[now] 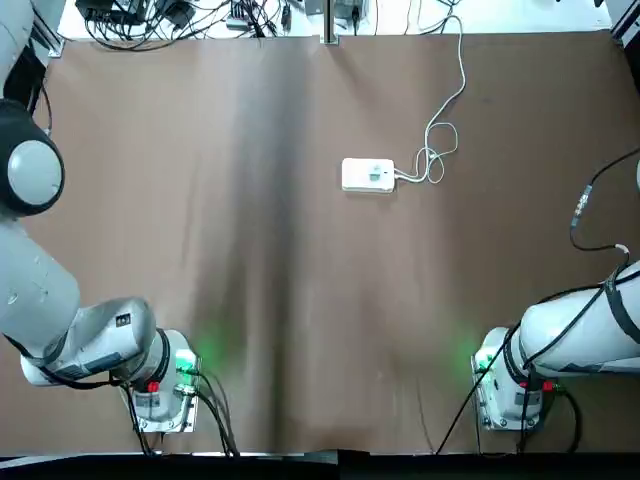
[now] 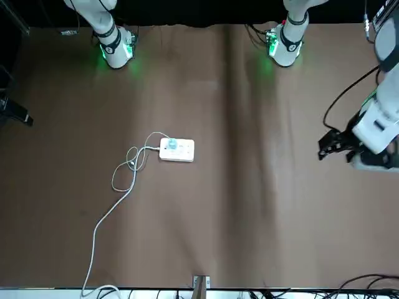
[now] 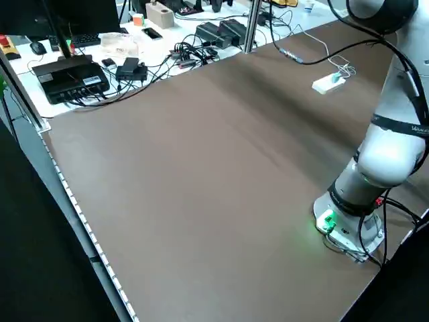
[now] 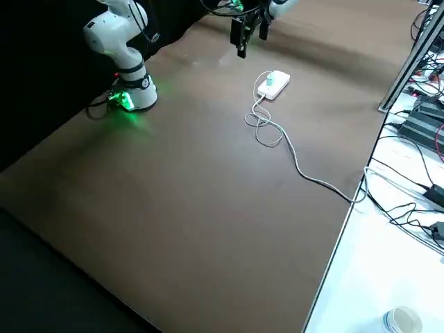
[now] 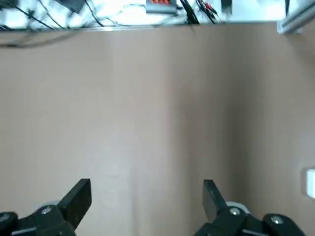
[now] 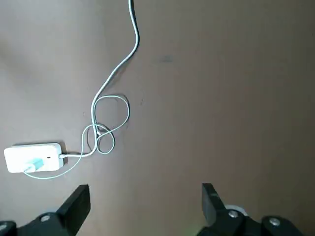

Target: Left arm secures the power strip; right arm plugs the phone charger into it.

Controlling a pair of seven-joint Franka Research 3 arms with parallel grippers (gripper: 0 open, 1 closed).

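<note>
The white power strip (image 1: pixel 360 178) lies flat near the table's middle, its white cord (image 1: pixel 440 110) looping beside it and running to the far edge. The teal phone charger (image 1: pixel 378 172) sits on the strip's top face (image 6: pixel 33 164); whether its pins are inside cannot be told. My left gripper (image 2: pixel 332 151) hangs open above the table, well off to my left of the strip (image 2: pixel 181 151), touching nothing; its wrist view (image 5: pixel 145 189) shows bare table between the fingers. My right gripper (image 6: pixel 143 196) is open and high, with the strip (image 6: pixel 47 153) off to one side.
Both arm bases (image 1: pixel 165 385) (image 1: pixel 510 385) stand at the near table edge with green lights. Beyond the far edge a white bench carries cables and electronics (image 3: pixel 74 74). A metal post (image 1: pixel 328 20) rises at the far edge's middle.
</note>
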